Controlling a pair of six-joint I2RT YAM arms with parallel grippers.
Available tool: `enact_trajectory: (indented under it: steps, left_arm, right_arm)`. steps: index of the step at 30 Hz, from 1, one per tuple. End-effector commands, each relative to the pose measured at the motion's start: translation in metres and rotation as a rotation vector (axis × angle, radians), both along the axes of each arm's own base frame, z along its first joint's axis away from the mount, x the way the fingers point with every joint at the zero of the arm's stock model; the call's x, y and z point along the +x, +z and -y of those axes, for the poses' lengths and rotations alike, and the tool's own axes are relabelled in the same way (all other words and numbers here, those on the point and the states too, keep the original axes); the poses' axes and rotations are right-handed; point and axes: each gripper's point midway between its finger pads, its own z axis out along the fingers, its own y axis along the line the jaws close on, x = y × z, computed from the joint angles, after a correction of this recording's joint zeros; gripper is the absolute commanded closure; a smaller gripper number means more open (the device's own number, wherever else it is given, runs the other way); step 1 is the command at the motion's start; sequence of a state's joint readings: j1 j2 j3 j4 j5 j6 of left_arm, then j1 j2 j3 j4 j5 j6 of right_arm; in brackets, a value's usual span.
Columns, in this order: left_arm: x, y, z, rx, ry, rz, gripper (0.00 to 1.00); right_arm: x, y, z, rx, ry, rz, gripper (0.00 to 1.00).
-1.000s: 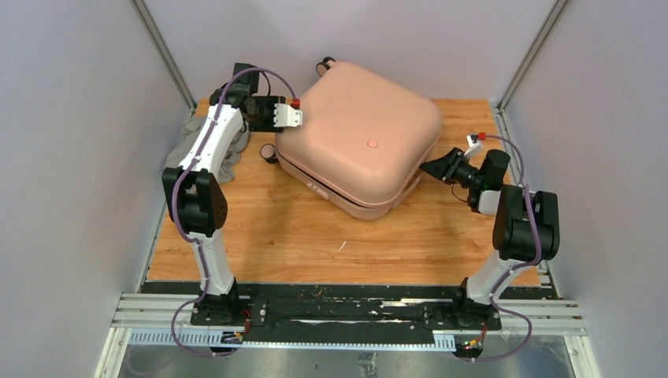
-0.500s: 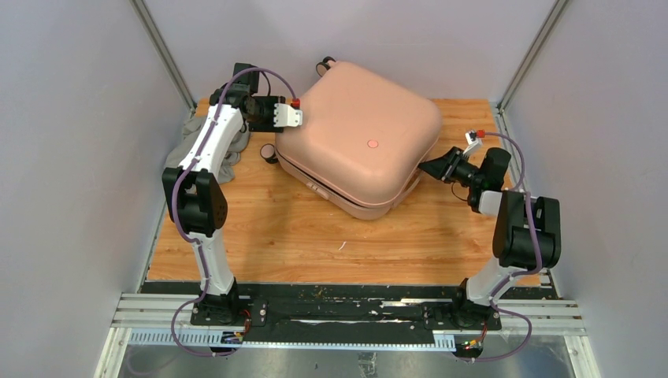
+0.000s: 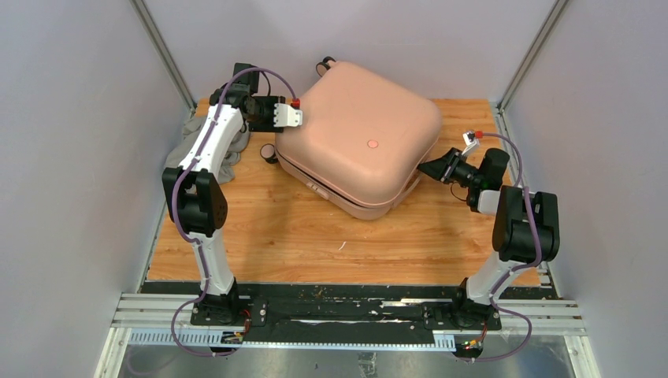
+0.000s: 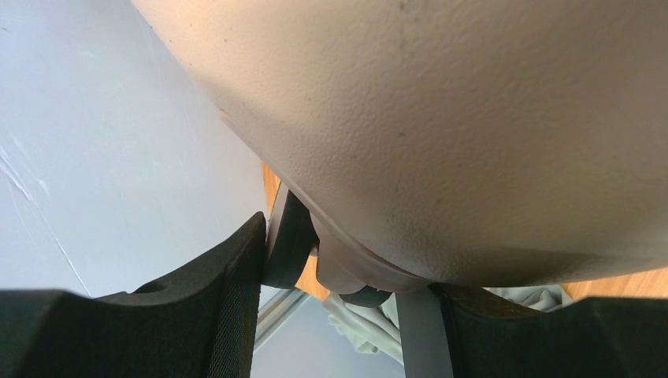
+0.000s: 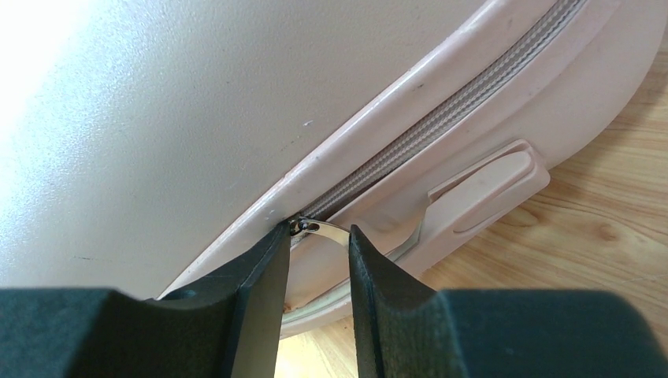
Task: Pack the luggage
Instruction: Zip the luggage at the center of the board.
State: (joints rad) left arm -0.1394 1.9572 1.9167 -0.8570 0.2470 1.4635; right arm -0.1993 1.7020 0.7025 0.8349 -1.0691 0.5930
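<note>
The luggage (image 3: 354, 126) is a pale pink hard-shell suitcase lying closed and flat at the back middle of the wooden table (image 3: 260, 236). My left gripper (image 3: 295, 118) is at its far left corner. In the left wrist view the jaws (image 4: 350, 260) clamp the corner's black wheel (image 4: 287, 244) and its pink housing under the shell (image 4: 473, 118). My right gripper (image 3: 426, 167) is at the suitcase's right edge. In the right wrist view its jaws (image 5: 319, 232) are nearly closed, with the metal zipper pull (image 5: 327, 231) spanning between them at the end of the zipper (image 5: 441, 126).
A grey cloth (image 3: 189, 134) lies bunched at the table's back left, behind my left arm; it also shows in the left wrist view (image 4: 370, 323). Black wheels (image 3: 269, 152) stick out at the suitcase's left side and far corner (image 3: 325, 63). Grey walls close in on three sides.
My right gripper has stayed almost in place at the suitcase's right edge. The left arm and the suitcase have not moved.
</note>
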Motion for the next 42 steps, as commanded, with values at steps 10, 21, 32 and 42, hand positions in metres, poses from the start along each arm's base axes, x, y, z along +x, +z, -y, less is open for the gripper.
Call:
enact_trajectory:
  steps: [10, 21, 32, 42]
  left_arm:
    - [0.006, 0.056, 0.021, -0.147, 0.034, 0.12, 1.0]
    - [0.004, 0.057, 0.02, -0.144, 0.041, 0.122, 1.0]
    - [0.006, 0.058, 0.019, -0.143, 0.043, 0.127, 1.0]
    - [0.004, 0.059, 0.02, -0.146, 0.041, 0.124, 1.0]
  right_arm:
    - [-0.003, -0.027, -0.001, -0.001, -0.018, -0.07, 0.65]
    - [-0.003, -0.026, 0.0, 0.078, -0.024, -0.071, 0.63]
    - [0.001, -0.018, -0.008, 0.158, 0.036, -0.047, 0.67]
    - [-0.008, -0.012, -0.012, 0.228, 0.034, -0.017, 0.9]
